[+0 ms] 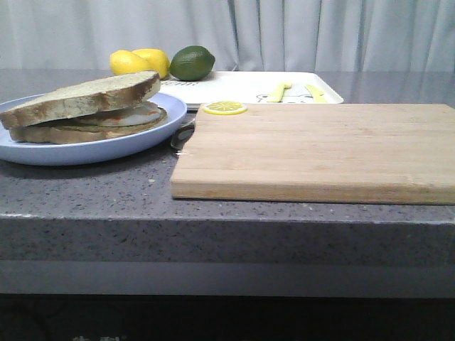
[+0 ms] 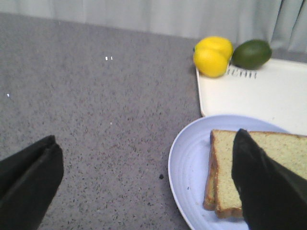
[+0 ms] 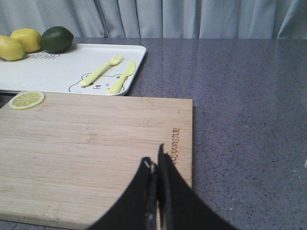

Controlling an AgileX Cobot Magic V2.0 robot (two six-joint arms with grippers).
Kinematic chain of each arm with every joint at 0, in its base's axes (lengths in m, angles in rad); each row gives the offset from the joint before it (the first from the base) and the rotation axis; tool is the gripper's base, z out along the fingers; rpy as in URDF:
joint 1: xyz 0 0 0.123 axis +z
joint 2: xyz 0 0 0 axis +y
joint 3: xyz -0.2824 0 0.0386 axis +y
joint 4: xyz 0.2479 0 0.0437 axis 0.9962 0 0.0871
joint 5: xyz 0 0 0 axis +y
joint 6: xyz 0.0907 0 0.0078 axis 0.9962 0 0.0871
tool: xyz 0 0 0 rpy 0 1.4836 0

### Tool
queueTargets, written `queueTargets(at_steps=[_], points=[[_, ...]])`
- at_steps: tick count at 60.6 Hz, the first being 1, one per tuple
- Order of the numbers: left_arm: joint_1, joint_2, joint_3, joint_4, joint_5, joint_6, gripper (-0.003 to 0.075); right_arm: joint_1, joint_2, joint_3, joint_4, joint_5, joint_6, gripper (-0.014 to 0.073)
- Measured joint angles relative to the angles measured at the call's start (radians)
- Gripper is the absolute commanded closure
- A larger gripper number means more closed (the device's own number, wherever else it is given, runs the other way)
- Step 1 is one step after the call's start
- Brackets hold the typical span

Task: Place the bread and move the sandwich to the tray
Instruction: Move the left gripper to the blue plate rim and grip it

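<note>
Cutting board point(image 1: 320, 150): nearest, lower right of frame, bare but for a lemon slice point(image 1: 225, 108) at its far corner.
Right gripper point(image 3: 157, 191): fingers pressed together, empty.
Left gripper point(image 2: 144, 182): fingers spread wide, empty.
Bread point(image 1: 82, 97): left of frame, atop the sandwich point(image 1: 89, 125) on its blue plate.
Tray point(image 1: 242, 89): behind board, holding a lime point(image 1: 192, 62).

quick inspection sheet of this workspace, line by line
surface: grey speckled counter, wooden cutting board on it
job's things: bread lies on the egg slice, sandwich on the blue plate; white tray behind the board holds no plate
clutter: two lemons, lime, lemon slice on the board, toy fork and knife on the tray
grippers: left gripper open at the plate; right gripper shut above the board
cables: nothing seen
surroundings: grey curtain
</note>
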Motion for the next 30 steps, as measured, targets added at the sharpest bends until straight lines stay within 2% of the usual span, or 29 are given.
queueTargets(at_steps=[18, 30], points=[[0.0, 0.403, -0.286, 0.0, 0.273, 0.0, 0.0028, 0.0, 0.0, 0.025, 0.006, -0.008, 0.0, 0.0657], [-0.002, 0.568, -0.388, 0.0, 0.358, 0.0, 0.0028, 0.0, 0.0, 0.025, 0.007, -0.013, 0.0, 0.0657]])
